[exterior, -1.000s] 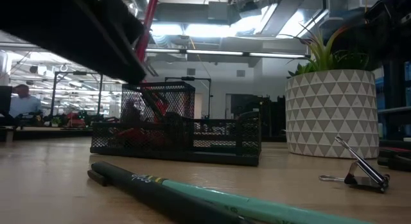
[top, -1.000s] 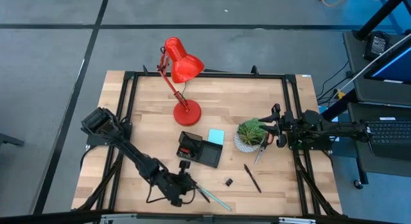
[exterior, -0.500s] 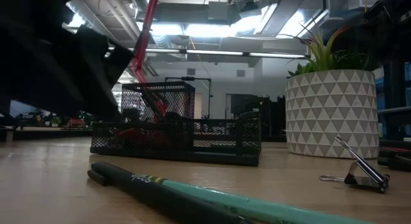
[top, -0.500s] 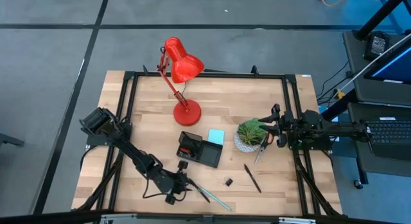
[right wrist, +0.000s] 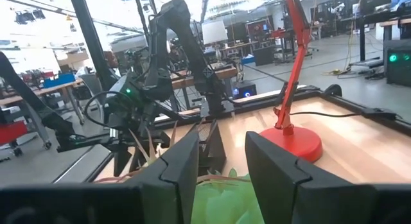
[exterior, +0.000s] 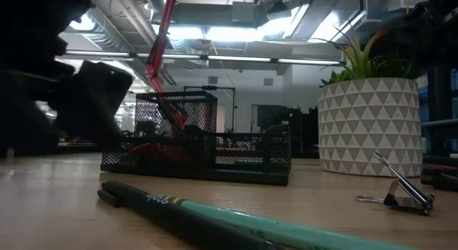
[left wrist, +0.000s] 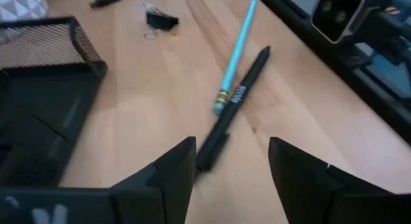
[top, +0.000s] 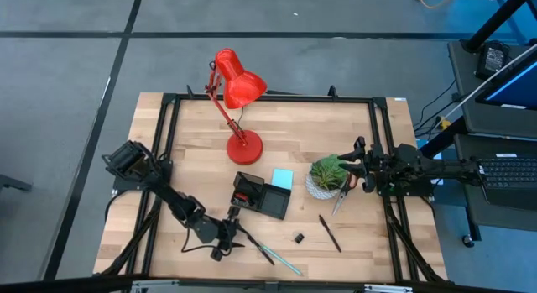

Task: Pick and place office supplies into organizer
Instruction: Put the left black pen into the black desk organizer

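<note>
Both arms are dark, close to black, built of jointed segments with rounded housings at the joints. The left arm [top: 168,201] has a blocky base link and slim links, with a thin black cable looping beside its wrist. The right arm [top: 436,169] is a long, straight run of boxy sections. The left gripper [left wrist: 225,169] has two broad, matte black fingers [left wrist: 167,176] with angled, faceted tips. The right gripper [right wrist: 218,163] has matching fingers.

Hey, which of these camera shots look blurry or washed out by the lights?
Low view: the pen lying nearest the lens is soft, the left arm a dark smear, ceiling lights glaring. Left wrist view: table and pens slightly blurred. Right wrist view: plant out of focus, background bright. High view: evenly lit.
</note>
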Controlling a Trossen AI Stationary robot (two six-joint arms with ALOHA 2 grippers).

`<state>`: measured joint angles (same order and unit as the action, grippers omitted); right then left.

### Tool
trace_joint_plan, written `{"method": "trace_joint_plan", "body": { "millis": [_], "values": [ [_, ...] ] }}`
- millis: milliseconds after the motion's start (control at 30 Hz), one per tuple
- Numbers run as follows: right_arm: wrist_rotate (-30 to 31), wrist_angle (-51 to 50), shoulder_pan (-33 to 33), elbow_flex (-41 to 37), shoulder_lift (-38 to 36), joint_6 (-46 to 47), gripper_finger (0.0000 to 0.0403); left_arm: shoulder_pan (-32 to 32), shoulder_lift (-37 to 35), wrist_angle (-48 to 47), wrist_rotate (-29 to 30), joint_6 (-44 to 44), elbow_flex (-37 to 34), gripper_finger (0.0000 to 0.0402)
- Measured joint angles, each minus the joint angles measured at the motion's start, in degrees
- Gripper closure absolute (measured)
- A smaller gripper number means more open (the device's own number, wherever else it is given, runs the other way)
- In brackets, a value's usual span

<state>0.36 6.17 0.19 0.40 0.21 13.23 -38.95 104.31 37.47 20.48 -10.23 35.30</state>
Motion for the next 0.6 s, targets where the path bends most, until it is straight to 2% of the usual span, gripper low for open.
{"method": "trace_joint_plan", "body": {
  "millis": [167, 600],
  "values": [
    [0.00, -0.02, 0.01, 0.00, 0.00, 1.39, 0.0271, 1.06, 0.35, 1.24, -0.66, 0.92, -0.28, 0.0206],
    [0.00, -0.35, 0.01, 0.00, 0.00, 1.53, 0.0271, 4.28, 6.85, 8.48, -4.62, 0.51, -0.30, 0.0206]
  ]
}}
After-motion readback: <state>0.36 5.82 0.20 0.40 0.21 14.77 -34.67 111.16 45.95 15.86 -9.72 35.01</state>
